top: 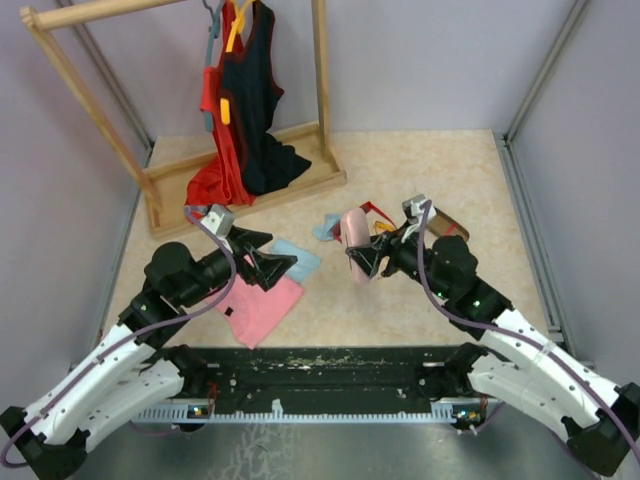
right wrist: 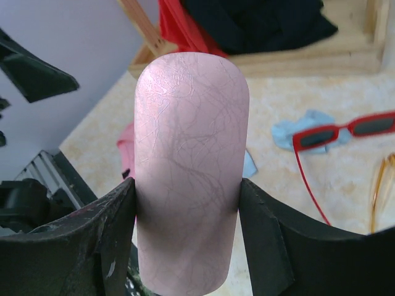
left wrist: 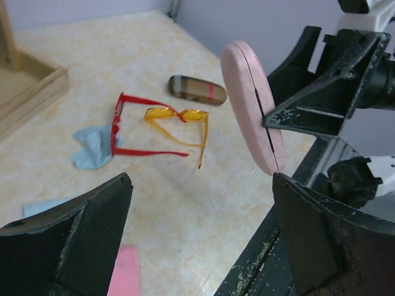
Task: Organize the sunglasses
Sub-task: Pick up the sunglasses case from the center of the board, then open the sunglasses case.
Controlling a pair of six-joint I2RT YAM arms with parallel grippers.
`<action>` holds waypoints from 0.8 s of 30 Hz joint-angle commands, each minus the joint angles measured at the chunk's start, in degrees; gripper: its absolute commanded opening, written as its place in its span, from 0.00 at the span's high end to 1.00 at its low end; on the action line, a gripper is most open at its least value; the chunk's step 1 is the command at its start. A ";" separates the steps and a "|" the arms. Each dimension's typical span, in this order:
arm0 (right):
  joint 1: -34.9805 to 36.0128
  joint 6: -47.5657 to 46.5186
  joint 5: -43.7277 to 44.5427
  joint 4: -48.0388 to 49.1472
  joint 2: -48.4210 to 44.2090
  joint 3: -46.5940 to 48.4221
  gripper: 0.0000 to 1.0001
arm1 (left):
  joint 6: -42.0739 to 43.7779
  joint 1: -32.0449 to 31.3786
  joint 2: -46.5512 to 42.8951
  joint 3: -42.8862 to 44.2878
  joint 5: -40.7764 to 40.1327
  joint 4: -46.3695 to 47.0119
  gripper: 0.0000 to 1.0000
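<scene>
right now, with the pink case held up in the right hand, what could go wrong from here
1. The right hand pinches the pale pink oval case, which is shut, with much of it standing free of the fingers. It might twist or slip if the open left hand tugs at it.
2. The red plastic-framed sunglasses and thin orange-yellow sunglasses lie unfolded and seem to overlap, so lifting one could drag the other.
</scene>
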 commanded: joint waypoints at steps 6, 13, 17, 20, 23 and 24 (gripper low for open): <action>-0.22 -6.12 -11.39 20.59 -5.21 3.79 1.00 | 7.69 -0.09 3.04 4.02 19.15 14.29 0.00; -0.21 -7.44 -22.69 26.96 -3.54 8.39 1.00 | 8.28 -0.09 4.02 4.36 27.94 22.63 0.01; -0.22 -7.84 -25.94 31.51 -3.42 8.96 1.00 | 6.84 -0.09 5.02 4.04 33.53 28.54 0.01; -0.17 -7.22 -29.35 34.39 -2.76 9.73 1.00 | 4.92 -0.09 6.53 3.95 36.65 33.41 0.02; -0.24 -6.09 -31.73 37.62 -1.79 10.00 1.00 | 2.67 -0.10 8.71 4.82 38.71 36.82 0.02; -0.22 -5.89 -32.10 38.57 -1.35 10.07 1.00 | 2.15 -0.09 9.28 5.15 38.71 37.57 0.02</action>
